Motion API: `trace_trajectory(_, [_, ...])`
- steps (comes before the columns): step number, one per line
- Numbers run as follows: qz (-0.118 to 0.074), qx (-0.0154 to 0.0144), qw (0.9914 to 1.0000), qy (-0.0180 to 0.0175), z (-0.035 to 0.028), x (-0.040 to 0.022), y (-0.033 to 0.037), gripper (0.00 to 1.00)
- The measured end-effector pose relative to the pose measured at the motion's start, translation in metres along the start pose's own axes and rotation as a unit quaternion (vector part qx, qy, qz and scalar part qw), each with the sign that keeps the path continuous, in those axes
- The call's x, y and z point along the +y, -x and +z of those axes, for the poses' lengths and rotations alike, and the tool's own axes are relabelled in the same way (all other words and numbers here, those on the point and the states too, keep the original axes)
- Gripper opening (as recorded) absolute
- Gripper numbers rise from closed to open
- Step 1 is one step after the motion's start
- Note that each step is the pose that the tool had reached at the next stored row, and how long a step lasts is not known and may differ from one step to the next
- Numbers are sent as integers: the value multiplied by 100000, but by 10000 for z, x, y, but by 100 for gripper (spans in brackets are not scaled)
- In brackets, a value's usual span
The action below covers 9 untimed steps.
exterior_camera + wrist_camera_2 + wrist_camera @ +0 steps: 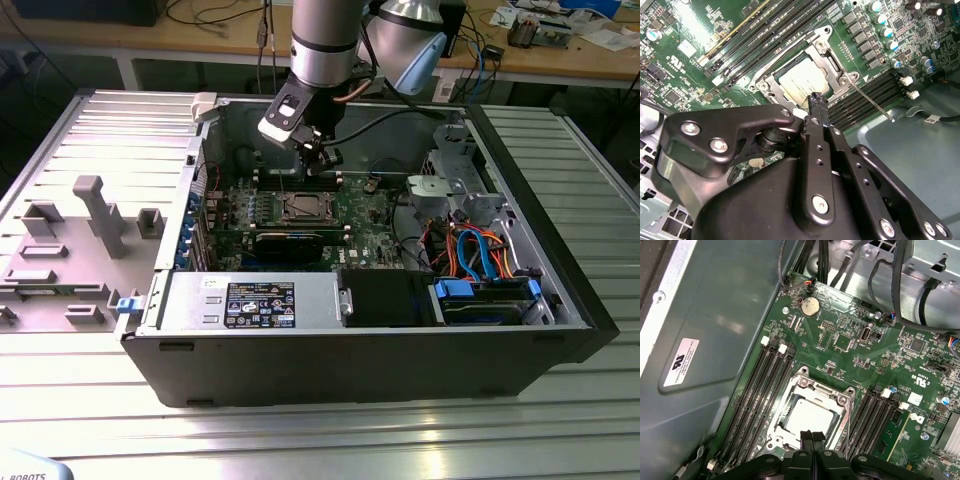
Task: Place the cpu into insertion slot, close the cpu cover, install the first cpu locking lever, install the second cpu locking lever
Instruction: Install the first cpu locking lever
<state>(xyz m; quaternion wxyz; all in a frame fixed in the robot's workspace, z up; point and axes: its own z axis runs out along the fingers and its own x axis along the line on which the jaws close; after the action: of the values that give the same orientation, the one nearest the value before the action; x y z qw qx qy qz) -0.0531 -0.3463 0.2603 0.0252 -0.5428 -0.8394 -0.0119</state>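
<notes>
Green motherboard (850, 365) under closed, empty pincer (812, 436); cpu (807, 416) in insertion slot (786, 405), one edge behind pincer tips

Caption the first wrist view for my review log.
Shut gripper poised over the cpu, seated under the lowered cpu cover.

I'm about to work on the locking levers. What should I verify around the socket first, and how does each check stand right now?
1. Chip seated in the socket: ok.
2. Cover lying flat around the chip: ok.
3. Lever latched: not ok, its rod sticks out free, away from the socket.
4. Other lever latched: cannot tell.
5. Claw shut with nothing in it, over the socket's edge: ok.
</notes>
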Motion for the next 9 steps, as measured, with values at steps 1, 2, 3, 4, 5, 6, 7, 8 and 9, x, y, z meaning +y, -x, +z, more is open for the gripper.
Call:
trace_trajectory(1, [-4, 1, 100000, 4, 0, 0, 0, 11])
trace_trajectory(2, [-9, 1, 100000, 5, 0, 0, 1, 11])
trace_trajectory(3, [-28, 4, 100000, 6, 1, 0, 1, 11])
trace_trajectory(4, [-50, -1, 100000, 0, 0, 0, 2, 11])
trace_trajectory(5, [-129, 4, 100000, -4, 0, -1, 3, 11])
trace_trajectory(6, [-197, 7, 100000, -4, 0, -1, 3, 11])
trace_trajectory(7, [-270, 9, 100000, -8, 0, -1, 3, 11])
trace_trajectory(8, [-456, 21, 99999, -14, 0, -2, 5, 11])
trace_trajectory(9, [-617, 40, 99998, -14, 0, -2, 5, 11])
